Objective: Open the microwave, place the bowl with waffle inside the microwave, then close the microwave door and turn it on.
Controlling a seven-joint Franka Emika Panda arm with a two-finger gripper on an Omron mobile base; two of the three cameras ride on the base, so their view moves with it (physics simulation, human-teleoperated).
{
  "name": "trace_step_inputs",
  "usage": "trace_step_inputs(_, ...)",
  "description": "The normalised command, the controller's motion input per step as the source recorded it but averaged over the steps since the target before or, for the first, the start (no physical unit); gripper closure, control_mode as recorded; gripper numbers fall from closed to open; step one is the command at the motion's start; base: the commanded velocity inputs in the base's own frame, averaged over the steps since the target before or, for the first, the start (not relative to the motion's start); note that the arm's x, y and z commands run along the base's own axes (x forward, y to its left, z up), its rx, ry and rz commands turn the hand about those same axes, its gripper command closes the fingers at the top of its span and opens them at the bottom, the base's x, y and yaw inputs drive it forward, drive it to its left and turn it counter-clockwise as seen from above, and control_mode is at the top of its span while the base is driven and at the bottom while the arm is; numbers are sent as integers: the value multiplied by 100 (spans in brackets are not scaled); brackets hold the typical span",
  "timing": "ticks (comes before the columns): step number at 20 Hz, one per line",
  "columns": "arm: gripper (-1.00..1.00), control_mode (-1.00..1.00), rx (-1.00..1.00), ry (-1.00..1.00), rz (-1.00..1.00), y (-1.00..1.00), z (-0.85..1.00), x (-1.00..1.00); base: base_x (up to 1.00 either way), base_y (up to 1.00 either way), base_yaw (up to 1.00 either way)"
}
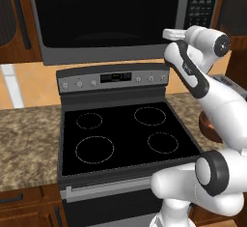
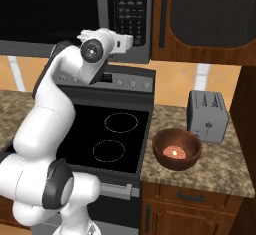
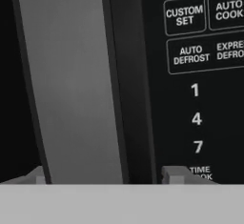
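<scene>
While fingers [image 3: 171, 174] straddle it, handle [image 3: 71, 85] near-upright

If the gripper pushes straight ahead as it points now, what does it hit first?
Most likely the microwave door's handle: the gripper faces the grey bar, one fingertip on each side of it. How near it is remains unclear.

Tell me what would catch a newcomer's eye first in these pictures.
The white arm reaches up to the microwave above the stove, its gripper straddling the door's long grey handle beside the keypad. On the counter right of the stove sits a reddish-brown bowl holding a waffle, in front of a grey toaster.
</scene>
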Motion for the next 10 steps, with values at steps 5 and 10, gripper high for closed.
trace_step_inputs(5, 100, -100, 0, 8, 9, 88, -3, 83, 0, 0, 0)
trace_step_inputs(10, 100, -100, 0, 34, 17, 100, 7, 28, 0, 0, 0)
